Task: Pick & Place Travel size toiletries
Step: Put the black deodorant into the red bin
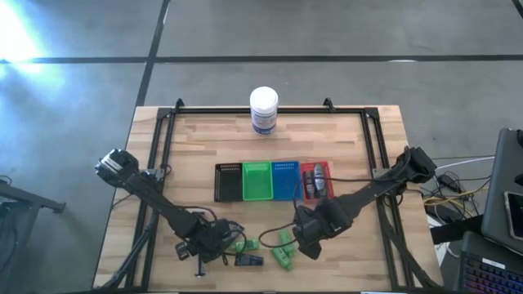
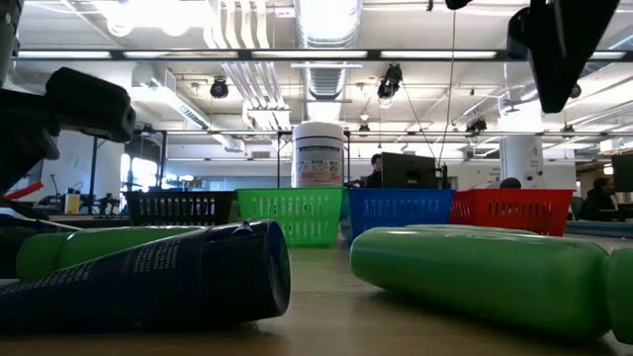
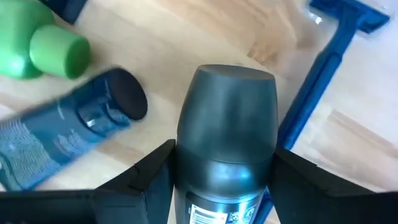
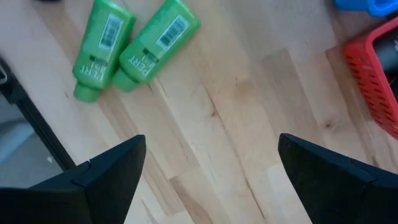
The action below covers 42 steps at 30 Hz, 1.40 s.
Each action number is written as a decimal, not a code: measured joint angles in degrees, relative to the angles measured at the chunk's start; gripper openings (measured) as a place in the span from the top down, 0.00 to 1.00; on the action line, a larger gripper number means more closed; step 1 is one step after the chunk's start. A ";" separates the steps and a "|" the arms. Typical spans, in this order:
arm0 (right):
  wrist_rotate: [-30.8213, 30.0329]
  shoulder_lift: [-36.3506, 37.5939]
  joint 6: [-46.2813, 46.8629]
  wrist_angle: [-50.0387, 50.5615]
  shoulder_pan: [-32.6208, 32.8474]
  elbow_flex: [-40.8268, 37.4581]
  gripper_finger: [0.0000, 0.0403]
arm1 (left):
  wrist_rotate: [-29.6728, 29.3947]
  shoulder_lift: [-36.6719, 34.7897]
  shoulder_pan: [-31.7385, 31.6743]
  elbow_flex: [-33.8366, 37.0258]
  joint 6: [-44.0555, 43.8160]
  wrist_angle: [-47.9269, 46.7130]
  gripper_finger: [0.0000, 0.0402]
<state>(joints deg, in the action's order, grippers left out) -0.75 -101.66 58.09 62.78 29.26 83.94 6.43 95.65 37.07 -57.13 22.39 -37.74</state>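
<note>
My left gripper (image 1: 206, 243) is near the table's front edge and is shut on a grey round-capped tube (image 3: 227, 124). Beside it on the wood lie a dark blue tube (image 3: 74, 134), a green bottle (image 3: 37, 43) and a blue razor (image 3: 329, 68). My right gripper (image 1: 309, 237) hovers open and empty over bare wood (image 4: 211, 124), in front of the red tray (image 1: 315, 180). Two green bottles (image 4: 102, 46) (image 4: 155, 40) lie side by side just to its left. In the low view the dark blue tube (image 2: 148, 277) and a green bottle (image 2: 485, 272) lie on their sides. My left gripper pinches the grey tube between its two fingers (image 3: 152, 171), on its two sides (image 3: 186, 168) just behind the domed cap. The tube lies along the fingers, with the cap end pointing away from the wrist. I cannot tell whether it is clear of the table.
Black (image 1: 229, 181), green (image 1: 257, 181), blue (image 1: 284, 180) and red trays stand in a row at mid-table; the red one holds a few dark items. A white jar (image 1: 263, 110) stands at the far edge. A black frame rail (image 1: 163, 155) runs along both sides.
</note>
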 joint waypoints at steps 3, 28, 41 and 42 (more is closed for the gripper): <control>0.74 0.02 -0.08 0.07 0.02 0.24 0.10 | -0.06 -0.22 -0.06 -1.36 -0.53 -1.56 0.47; -6.96 30.54 -15.51 -12.83 0.18 7.32 0.10 | -2.67 -8.28 -9.72 -10.62 -19.87 -3.31 0.47; 3.58 48.15 -31.21 -59.64 2.51 -24.06 0.10 | -3.47 -8.19 -16.26 -14.98 -27.97 5.22 0.47; 3.60 49.17 -30.55 -62.80 2.51 -28.13 0.10 | -3.89 -8.19 -16.51 -14.97 -28.58 5.66 0.47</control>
<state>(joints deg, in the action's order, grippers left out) 2.85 -52.49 27.54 -0.02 31.77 55.82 2.54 87.46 20.56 -72.10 -6.19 -32.08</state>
